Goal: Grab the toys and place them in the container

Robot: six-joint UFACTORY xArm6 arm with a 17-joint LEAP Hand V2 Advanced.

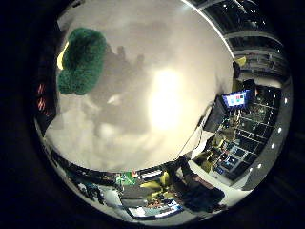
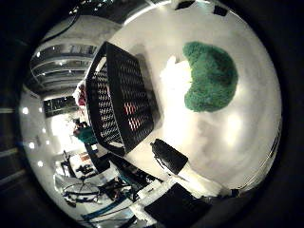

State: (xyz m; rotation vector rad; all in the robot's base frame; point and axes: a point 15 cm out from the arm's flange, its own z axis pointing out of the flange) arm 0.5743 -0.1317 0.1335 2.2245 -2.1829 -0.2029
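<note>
Robot hand (image 2: 173, 159) shows only as a dark fingertip and white body parts at the edge of the thumb-side view, and we cannot tell whether its fingers are spread or curled; nothing appears to be held. Going left to right in that view, we see the black mesh container (image 2: 121, 102) standing on the pale bench (image 2: 247, 137), something red showing through its perforated wall, though we cannot make out what it is. Further right, apart from the container and with bare bench between them, lies the green plush toy (image 2: 210, 76), a rounded fuzzy lump with something white just beside it on the side facing the container. We judge the toy to be light and soft, likely to squash under the fingers rather than slip, and in no way fragile. We would take it across its broad middle, fingers on one flank and thumb on the other, letting the pile compress until the hold feels secure.
</note>
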